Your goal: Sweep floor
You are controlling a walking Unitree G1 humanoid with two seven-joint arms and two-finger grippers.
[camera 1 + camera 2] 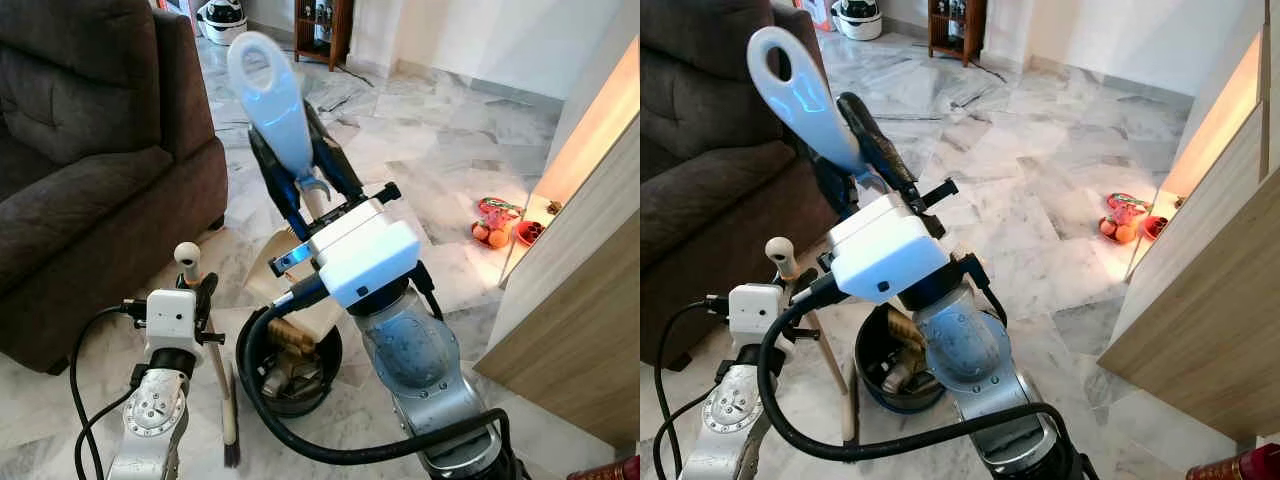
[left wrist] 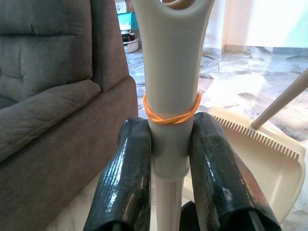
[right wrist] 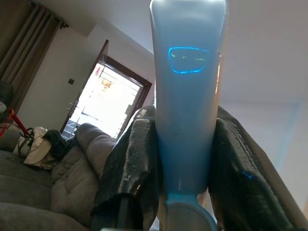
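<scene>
Mid-sweep, both arms are loaded: the right gripper (image 1: 300,175) is clamped on the pale blue dustpan handle (image 1: 268,85), which rises tilted toward the brown sofa (image 1: 80,150), its long axis running down to the cream dustpan (image 2: 269,159) by a dark waste bin (image 1: 290,370). Left gripper (image 2: 171,159) pinches the broom handle (image 2: 172,82), banded in orange, near upright, bristles (image 1: 230,440) on the marble floor (image 1: 430,150) just beside the bin. Fruit and a red bowl lie close together toward the robot's right, beside the wooden cabinet (image 1: 590,300).
</scene>
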